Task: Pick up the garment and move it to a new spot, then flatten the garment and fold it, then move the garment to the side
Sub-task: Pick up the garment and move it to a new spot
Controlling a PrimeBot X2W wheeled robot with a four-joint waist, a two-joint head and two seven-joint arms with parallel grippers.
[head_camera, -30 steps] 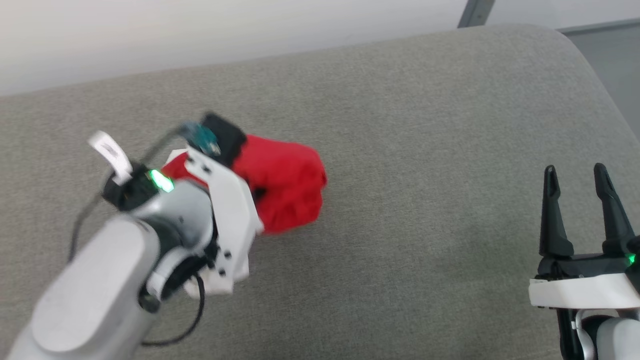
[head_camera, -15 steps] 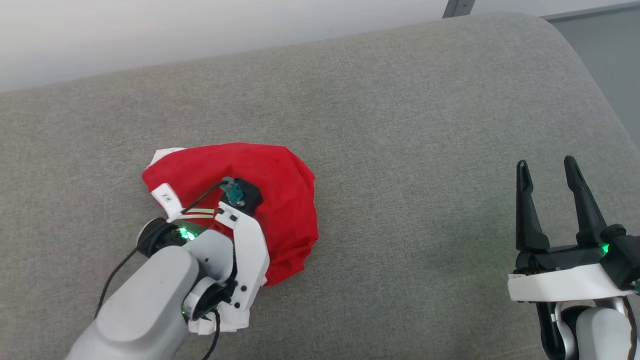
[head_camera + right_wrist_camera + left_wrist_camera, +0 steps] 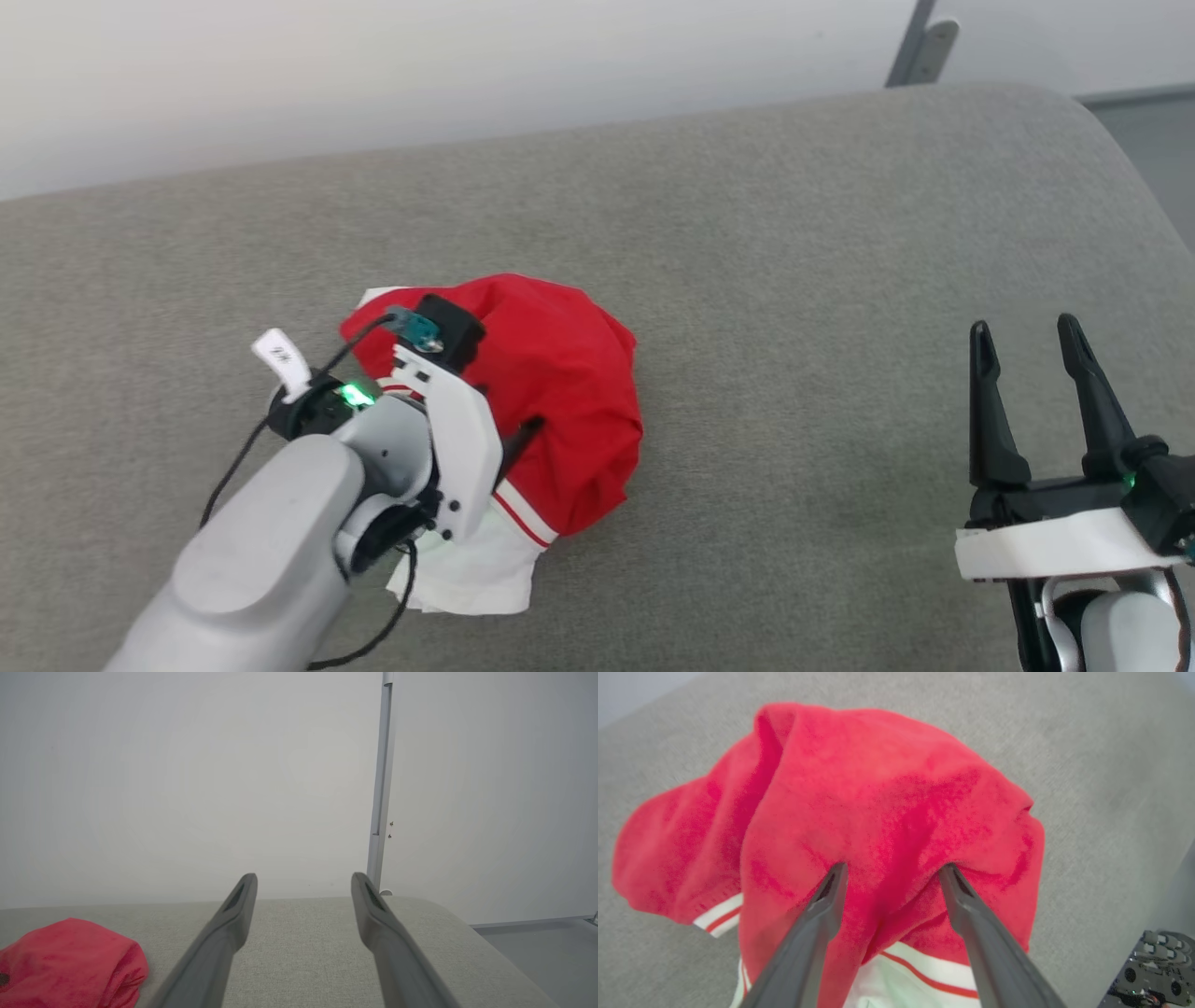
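The garment [image 3: 569, 392] is a crumpled red heap on the grey padded surface, left of centre, with a white sleeve end and red-white stripe trim at its near edge. My left gripper [image 3: 504, 411] reaches down towards it from the lower left. In the left wrist view the left gripper [image 3: 889, 868] is open, its fingertips [image 3: 836, 875] spread wide and held above the red garment [image 3: 878, 788]. My right gripper [image 3: 1024, 329] stands open at the lower right, well clear of the cloth. The right wrist view shows the right gripper [image 3: 303, 877] holding nothing, with the garment [image 3: 70, 961] far to its left.
The grey padded surface [image 3: 794, 280] stretches wide between the garment and my right gripper. Its rounded corner lies at the far right, with grey floor [image 3: 1153, 131] beyond. A pale wall and a metal post [image 3: 920, 51] stand behind.
My left gripper has gone from shut on the garment to open. The garment now lies slumped on the surface with its white sleeve end showing. The camera has shifted; the right gripper stays open.
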